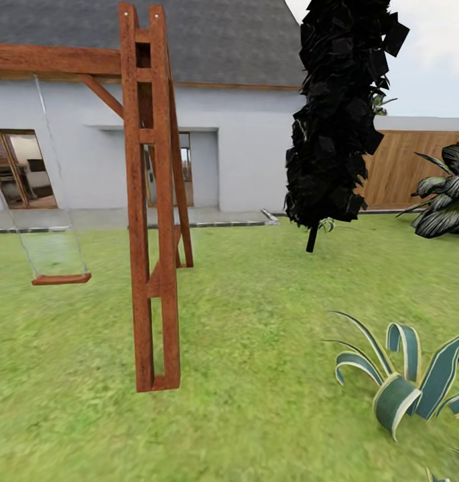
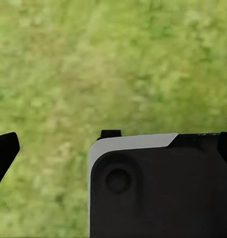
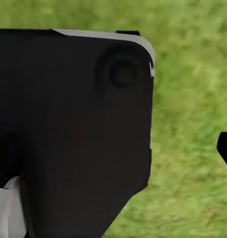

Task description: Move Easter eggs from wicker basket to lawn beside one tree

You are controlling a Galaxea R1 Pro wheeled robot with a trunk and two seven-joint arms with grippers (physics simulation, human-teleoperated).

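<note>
Wooden swing frame (image 1: 151,201) stands on lawn (image 1: 256,321), white house (image 1: 242,154) behind, black-leaved tree (image 1: 340,114) right; both grippers' finger state unclear

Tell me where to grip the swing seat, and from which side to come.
Probably the near long edge of the seat, midway between its two hanging lines. It is a thin, flat board hanging level, so come from the front, horizontally, with one jaw above and one below. The post stands close at its right, which makes that side awkward.
</note>
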